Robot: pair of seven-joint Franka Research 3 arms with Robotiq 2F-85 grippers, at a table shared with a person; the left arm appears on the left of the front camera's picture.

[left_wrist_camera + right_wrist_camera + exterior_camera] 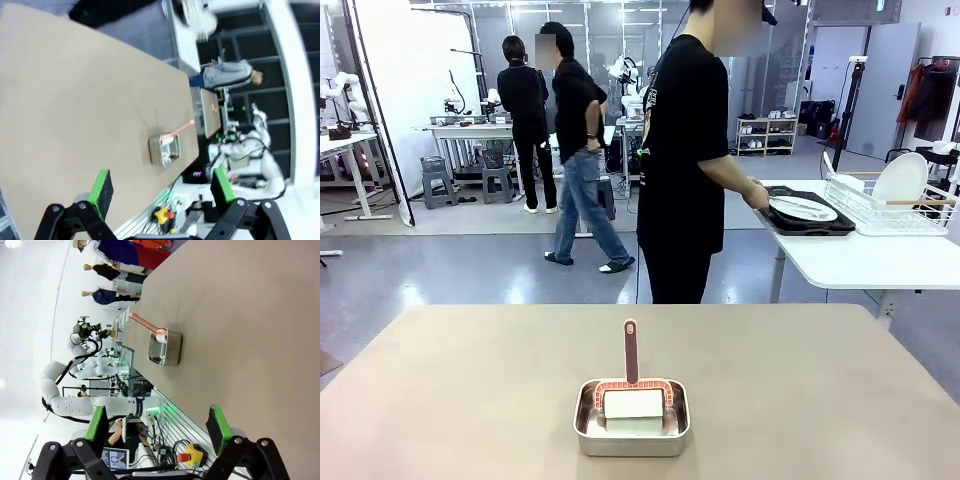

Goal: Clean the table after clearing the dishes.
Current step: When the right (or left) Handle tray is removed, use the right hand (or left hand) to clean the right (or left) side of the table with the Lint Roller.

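Tabletop [460, 390] lay before you, carrying a steel pan [588, 425] with a pink-handled tool [631, 350] in it. A white plate [803, 209] sat on a dark tray [815, 228] by the person's hand [757, 196], at a white side table [860, 262]. Your left gripper [161, 186] and right gripper [156, 422] hung released, grasping nothing.
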